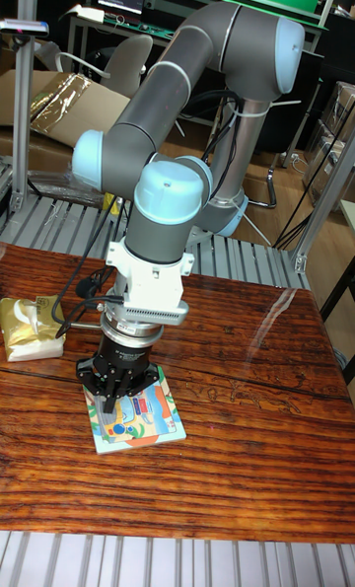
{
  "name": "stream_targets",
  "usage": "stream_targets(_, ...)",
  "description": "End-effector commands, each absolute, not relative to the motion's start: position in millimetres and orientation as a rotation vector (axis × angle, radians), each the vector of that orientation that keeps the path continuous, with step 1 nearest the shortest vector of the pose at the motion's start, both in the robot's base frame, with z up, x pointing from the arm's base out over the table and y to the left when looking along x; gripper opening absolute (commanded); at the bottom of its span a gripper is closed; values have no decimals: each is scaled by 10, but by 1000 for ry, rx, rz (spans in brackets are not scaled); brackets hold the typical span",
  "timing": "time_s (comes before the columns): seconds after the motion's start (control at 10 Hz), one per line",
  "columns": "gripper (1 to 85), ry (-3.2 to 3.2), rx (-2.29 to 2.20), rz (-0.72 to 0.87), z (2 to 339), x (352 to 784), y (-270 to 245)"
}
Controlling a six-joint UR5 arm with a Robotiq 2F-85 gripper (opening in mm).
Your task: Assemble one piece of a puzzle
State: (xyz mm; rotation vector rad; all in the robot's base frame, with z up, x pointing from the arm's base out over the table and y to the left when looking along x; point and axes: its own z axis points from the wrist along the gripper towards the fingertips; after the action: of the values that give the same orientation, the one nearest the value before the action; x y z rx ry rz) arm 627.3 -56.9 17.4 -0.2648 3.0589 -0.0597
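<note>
Wooden table [247, 400] bears puzzle [138, 419]; end effector [116, 397] seemingly touching it.

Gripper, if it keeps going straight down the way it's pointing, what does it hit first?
The gripper points straight down at the puzzle board, so it would probably meet the board's upper left part first. Its fingertips look at or nearly on it; depth is unclear.

A yellowish packet [28, 328], perhaps tissues, lies at the wooden table's [247, 419] left edge.
</note>
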Motion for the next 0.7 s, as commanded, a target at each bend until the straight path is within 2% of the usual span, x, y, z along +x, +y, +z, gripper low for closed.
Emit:
stream_targets(0.0,50,3055,-255,-48,188,6286,-563)
stream_targets(0.6,37,3053,-231,-31,181,6297,-533)
